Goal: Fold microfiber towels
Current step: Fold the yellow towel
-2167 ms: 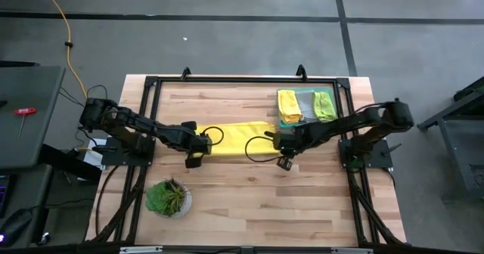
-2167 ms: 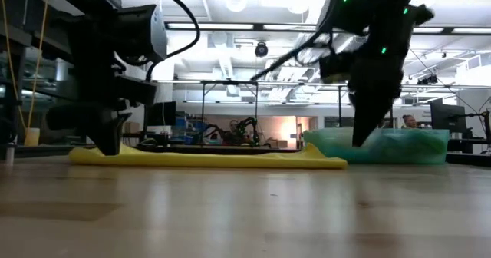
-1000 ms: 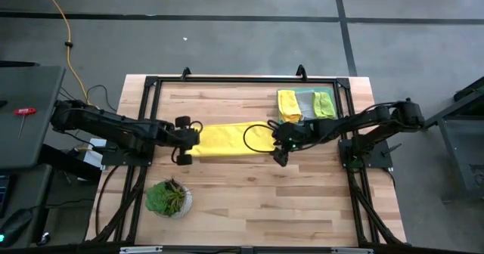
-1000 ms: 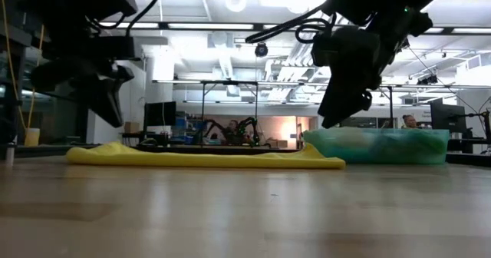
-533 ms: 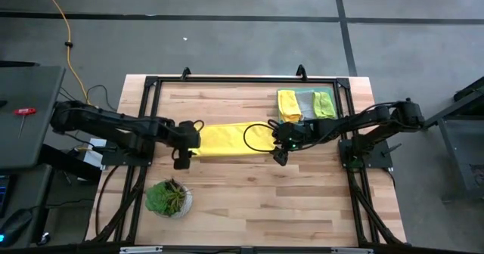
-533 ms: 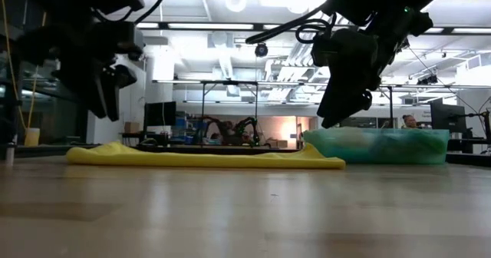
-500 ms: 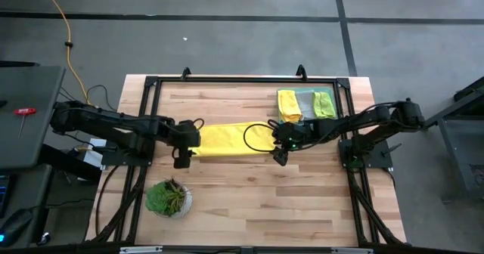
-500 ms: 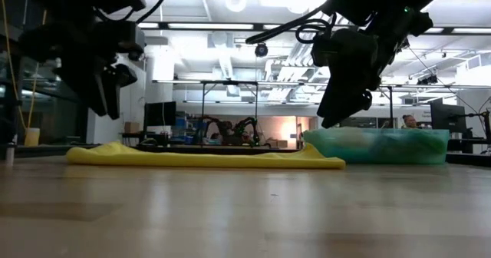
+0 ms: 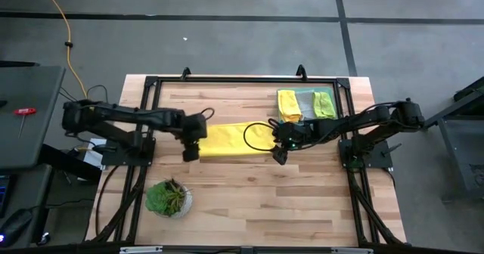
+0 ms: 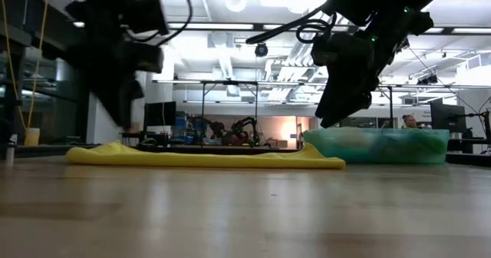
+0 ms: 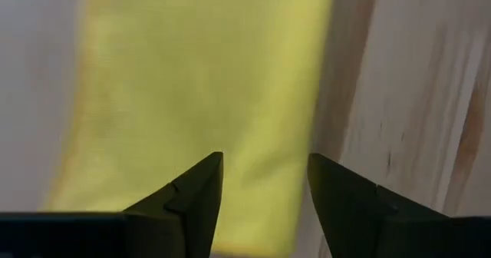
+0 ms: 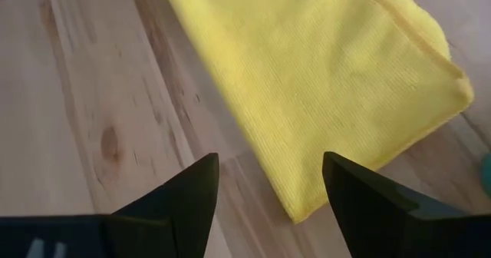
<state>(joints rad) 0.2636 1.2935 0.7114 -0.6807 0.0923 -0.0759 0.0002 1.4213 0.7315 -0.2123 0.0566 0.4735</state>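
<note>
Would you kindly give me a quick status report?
Left gripper open over yellow towel. Right gripper open above its other end. Nothing in the way.

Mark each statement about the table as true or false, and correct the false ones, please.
1. The yellow towel lies flat on the table, between the two grippers. True.
2. The left gripper is shut on the yellow towel. False: its fingers are apart, with nothing between them, above the towel's edge.
3. The right gripper is open, near a corner of the yellow towel. True.
4. The potted plant stands on the yellow towel. False: it stands on bare wood near the table's front edge, apart from the towel.
5. Folded towels lie near the table's far right corner. True.
</note>
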